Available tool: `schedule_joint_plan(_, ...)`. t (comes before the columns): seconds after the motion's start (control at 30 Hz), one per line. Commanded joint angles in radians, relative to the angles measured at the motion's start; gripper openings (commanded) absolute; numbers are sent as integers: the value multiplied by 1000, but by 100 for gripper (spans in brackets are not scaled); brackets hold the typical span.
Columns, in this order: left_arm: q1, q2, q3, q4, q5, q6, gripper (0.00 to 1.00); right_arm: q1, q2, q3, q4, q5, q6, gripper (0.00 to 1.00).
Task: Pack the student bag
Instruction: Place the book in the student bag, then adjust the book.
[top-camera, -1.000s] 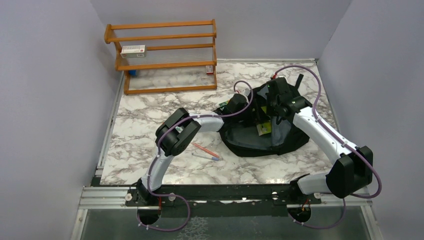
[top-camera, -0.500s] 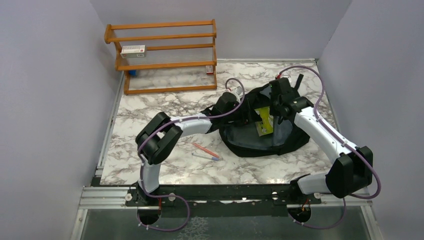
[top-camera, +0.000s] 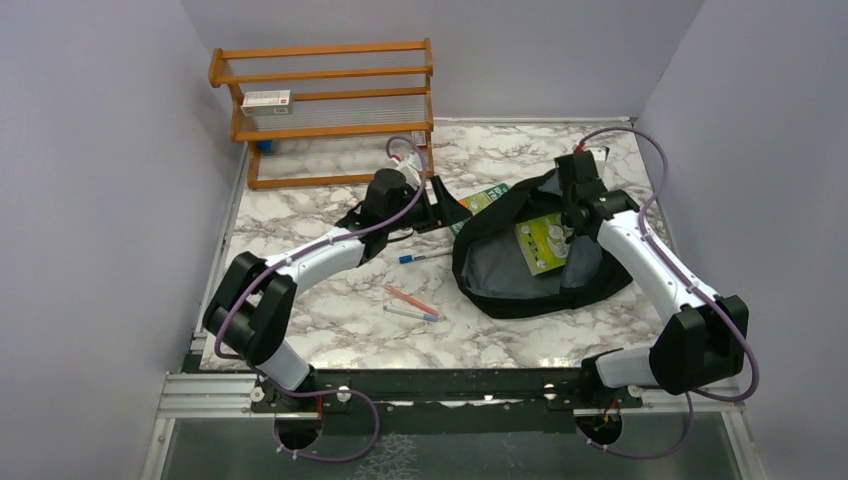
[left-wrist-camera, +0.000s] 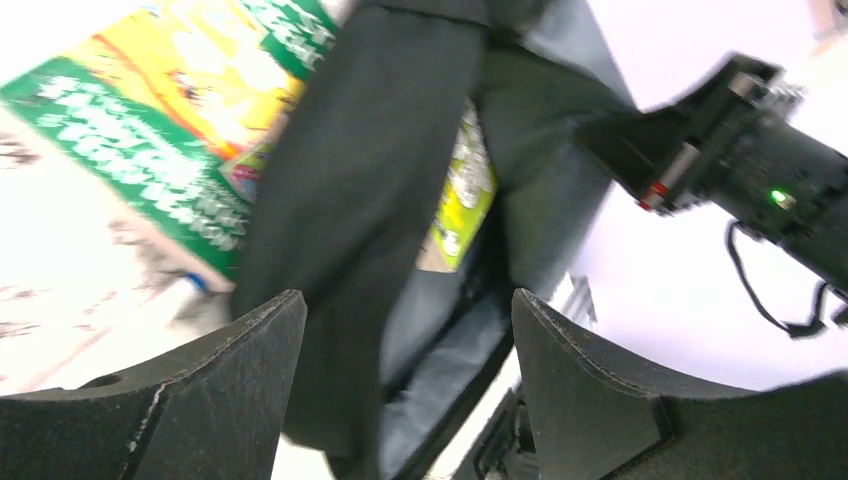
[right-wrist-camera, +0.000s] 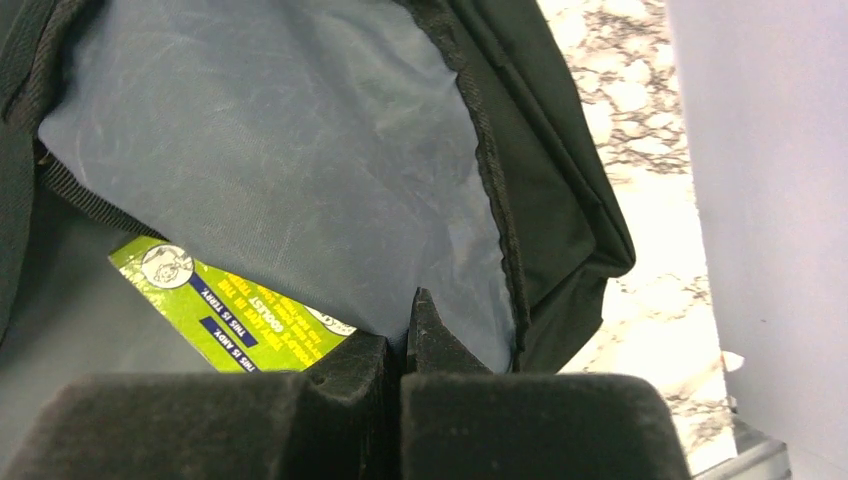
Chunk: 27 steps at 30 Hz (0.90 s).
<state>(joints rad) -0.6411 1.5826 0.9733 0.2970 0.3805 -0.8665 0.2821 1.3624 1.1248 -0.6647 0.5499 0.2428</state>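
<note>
Right jaws sit pressed together at the far rim of the bag (top-camera: 530, 298), seemingly propping it open; left jaws spread toward the green book (top-camera: 487, 197).

Large black soft fabric backpack (top-camera: 530, 275) on the right of the white marbled desk (top-camera: 290, 215), yellow-green printed booklet (top-camera: 543, 243) inside it, green paperback book (top-camera: 485, 199) at its far-left rim, blue-tipped pen (top-camera: 420, 257) to its left, orange pen (top-camera: 410, 298) and clear pen (top-camera: 412, 313) nearer, brown wooden rack (top-camera: 330, 110) behind at far left
</note>
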Motion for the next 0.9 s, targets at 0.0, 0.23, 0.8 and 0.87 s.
schedule_joint_plan(0.0,76,-58,-10,-93,3,100,77,-37,-41,70,-23,127,-47,1)
schedule_joint_plan(0.23,130,-44,8,-160,-4,151,76,-44,-49,109,-73,60,-68,3)
schedule_joint_plan(0.8,238,15,143,-364,-16,227,76,-43,-42,188,-88,-267,-38,54)
schedule_joint_plan(0.87,243,29,168,-371,-17,226,75,-43,-34,215,-76,-325,-30,56)
